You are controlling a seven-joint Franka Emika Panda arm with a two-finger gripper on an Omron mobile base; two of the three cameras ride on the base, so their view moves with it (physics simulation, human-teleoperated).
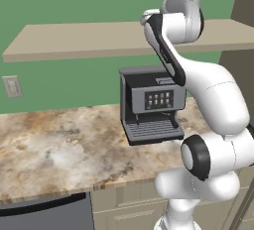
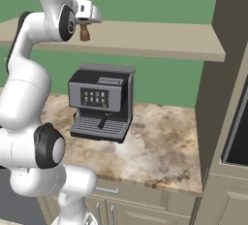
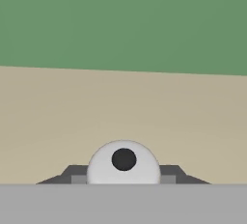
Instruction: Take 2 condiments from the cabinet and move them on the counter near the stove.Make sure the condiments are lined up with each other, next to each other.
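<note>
The end effector [image 2: 85, 26] is closed on the small brown shaker [image 2: 85, 33], pale top [image 3: 123, 162] between its fingertips, over the shelf [image 2: 160, 40].

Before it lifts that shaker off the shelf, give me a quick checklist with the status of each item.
1. Gripper shut on the brown shaker: ok.
2. Shaker centred between the fingers in the hand view: ok.
3. Shaker upright: ok.
4. Shelf board beside the shaker free of neighbours: ok.
5. Coffee machine stands right below the lift path: not ok, swing wide.
6. Blue jar's position: cannot tell.
</note>
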